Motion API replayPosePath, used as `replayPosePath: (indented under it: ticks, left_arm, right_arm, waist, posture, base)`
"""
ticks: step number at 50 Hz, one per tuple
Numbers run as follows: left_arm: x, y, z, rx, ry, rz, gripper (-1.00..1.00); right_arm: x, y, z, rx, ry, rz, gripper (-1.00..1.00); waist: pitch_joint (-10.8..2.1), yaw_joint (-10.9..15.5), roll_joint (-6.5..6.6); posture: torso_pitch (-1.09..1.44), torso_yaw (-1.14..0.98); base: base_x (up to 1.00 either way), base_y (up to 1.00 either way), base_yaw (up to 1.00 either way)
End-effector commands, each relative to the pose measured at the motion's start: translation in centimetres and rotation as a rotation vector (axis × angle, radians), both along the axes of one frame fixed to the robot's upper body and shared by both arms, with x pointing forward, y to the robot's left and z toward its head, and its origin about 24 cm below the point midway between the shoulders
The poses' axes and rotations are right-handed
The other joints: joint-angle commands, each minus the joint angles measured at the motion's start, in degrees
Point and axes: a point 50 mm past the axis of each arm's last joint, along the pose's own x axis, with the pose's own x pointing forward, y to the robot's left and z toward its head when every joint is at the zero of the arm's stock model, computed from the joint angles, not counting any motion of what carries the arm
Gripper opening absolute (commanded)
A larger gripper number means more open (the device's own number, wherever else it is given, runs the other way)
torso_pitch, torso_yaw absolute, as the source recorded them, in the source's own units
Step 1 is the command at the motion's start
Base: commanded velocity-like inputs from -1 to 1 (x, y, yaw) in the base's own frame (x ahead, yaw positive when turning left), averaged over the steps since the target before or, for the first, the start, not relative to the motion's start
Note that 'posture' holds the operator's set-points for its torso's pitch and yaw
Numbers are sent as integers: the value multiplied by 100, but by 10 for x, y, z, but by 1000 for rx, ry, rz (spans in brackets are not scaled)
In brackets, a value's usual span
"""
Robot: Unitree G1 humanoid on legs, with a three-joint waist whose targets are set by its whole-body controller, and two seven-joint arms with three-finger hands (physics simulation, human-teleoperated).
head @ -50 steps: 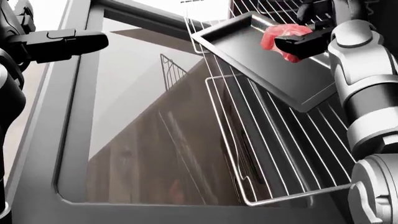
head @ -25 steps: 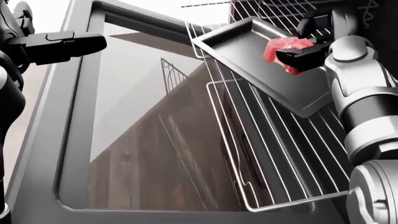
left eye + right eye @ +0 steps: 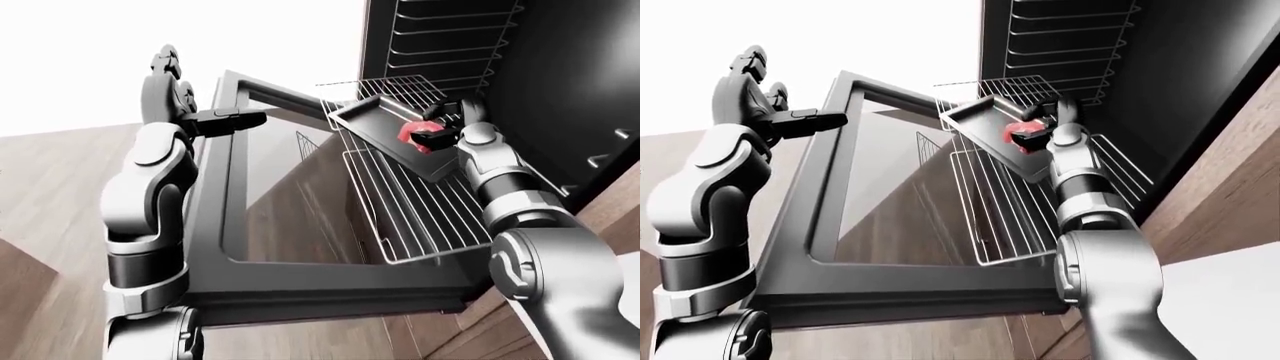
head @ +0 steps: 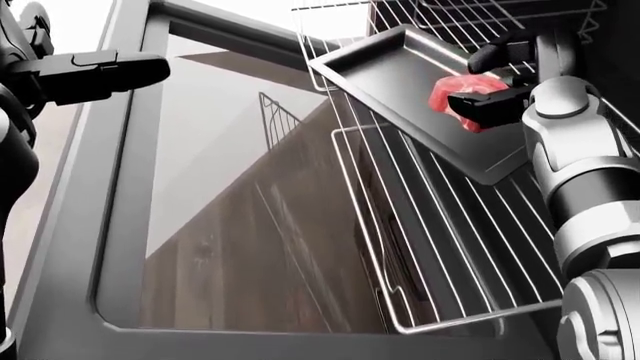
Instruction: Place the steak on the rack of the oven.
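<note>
Red steak (image 4: 462, 97) pinched in right hand (image 4: 497, 96) over tray (image 4: 400, 90) on rack (image 4: 470, 247), about 1 o'clock in head view. Left hand (image 4: 95, 73) spread open at 10.

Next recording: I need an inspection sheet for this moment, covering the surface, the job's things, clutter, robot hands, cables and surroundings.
Surface: pulled-out oven rack, wire, lying over the open oven door.
Job's things: steak, red, over the dark baking tray that sits on the rack; whether it rests on the tray cannot be told.
Clutter: nothing seen.
Robot hands: right robot hand has fingers closed round the steak; left robot hand is at the door's upper left edge, dark fingers stretched out, grip cannot be told.
Cables: nothing seen.
Surroundings: dark oven cavity with wire side rails, wood-look cabinet fronts and a wood floor.
</note>
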Motion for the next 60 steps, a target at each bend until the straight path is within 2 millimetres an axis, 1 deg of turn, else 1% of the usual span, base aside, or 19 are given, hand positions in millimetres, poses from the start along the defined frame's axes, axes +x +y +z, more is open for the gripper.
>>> replayPosePath:
  ticks: [1, 5, 8, 12, 13, 17, 18, 19, 24, 25, 26, 27, 30, 33, 38, 43, 44, 46, 60]
  left_arm:
    - [-4, 0, 21, 9, -98, 1, 100]
    - [-3, -2, 22, 11, -98, -3, 100]
    - [-2, -2, 21, 11, -97, -4, 100]
    - [-2, -3, 22, 12, -98, -6, 100]
    - [-2, -4, 23, 11, -98, -6, 100]
    - [-3, -3, 23, 10, -99, -6, 100]
    - [-3, -3, 22, 10, -98, -6, 100]
    - [-3, -3, 22, 10, -98, -5, 100]
    - [-3, -2, 23, 9, -99, -3, 100]
    - [-3, -2, 22, 8, -99, -4, 100]
    - [-3, -2, 23, 8, -99, -4, 100]
    - [-3, -2, 23, 8, -99, -4, 100]
    - [-3, -3, 23, 8, -99, -4, 100]
    - [-3, -3, 24, 8, -101, -4, 100]
    - [0, -4, 28, 7, -106, -4, 100]
    - [6, -4, 35, 3, -117, 1, 100]
    - [8, -4, 42, 10, -126, 5, 100]
    - [11, -4, 45, 14, -131, 11, 100]
    - [23, 2, 60, 45, -142, 51, 100]
  right_arm:
    - [4, 3, 39, -12, -150, 16, -59]
    - [5, 4, 41, -15, -152, 19, -45]
    - [4, 3, 41, -16, -153, 16, -46]
    - [4, 2, 41, -15, -155, 13, -38]
    - [4, 3, 41, -14, -154, 16, -29]
    - [4, 3, 41, -12, -157, 16, -17]
    - [5, 4, 41, -12, -156, 17, -11]
    - [5, 4, 42, -11, -157, 17, 17]
    - [5, 5, 42, -9, -160, 17, 25]
    - [5, 5, 41, -9, -160, 18, 65]
    - [5, 5, 41, -9, -160, 19, 70]
    - [5, 6, 41, -13, -160, 20, 69]
    - [5, 5, 42, -11, -163, 19, 76]
    - [5, 5, 42, -9, -165, 20, 100]
    - [6, 10, 53, 8, -179, 51, 100]
    - [8, 24, 71, 45, -187, 128, 100]
    - [9, 32, 82, 60, -196, 170, 100]
    - [9, 38, 89, 82, -204, 196, 100]
    - [-1, 75, 118, 127, -250, 334, 100]
  waist:
    - [-196, 2, -15]
    - [-202, 2, -12]
    - [-201, 5, -14]
    - [-205, 7, -17]
    - [-207, 7, -17]
    - [-207, 5, -22]
    - [-207, 4, -22]
    - [-206, 4, -21]
    - [-208, 4, -12]
    - [-208, 4, -13]
    - [-208, 4, -15]
    - [-210, 4, -16]
    - [-215, 4, -24]
    - [-216, 8, -29]
    - [-216, 11, -29]
    - [-202, 6, -22]
    - [-200, 3, -20]
    - [-197, 2, -16]
    - [-174, 5, 0]
  posture:
    - [0, 0]
    - [0, 0]
    - [0, 0]
    - [0, 0]
    - [0, 0]
    - [0, 0]
    - [0, 0]
    - [0, 0]
    - [0, 0]
    - [0, 0]
    - [0, 0]
    - [0, 0]
    - [0, 0]
    - [0, 0]
    - [0, 0]
    - [0, 0]
    - [0, 0]
    - [0, 0]
    - [0, 0]
  base:
    - [0, 0, 0]
    - [0, 0, 0]
    - [0, 0, 0]
    - [0, 0, 0]
    - [0, 0, 0]
    - [0, 0, 0]
    - [0, 0, 0]
    - [0, 0, 0]
    - [0, 0, 0]
    - [0, 0, 0]
    - [0, 0, 0]
    - [0, 0, 0]
    - [0, 0, 0]
    - [0, 0, 0]
    - [0, 0, 0]
    - [0, 0, 0]
    - [0, 0, 0]
    - [0, 0, 0]
    - [0, 0, 0]
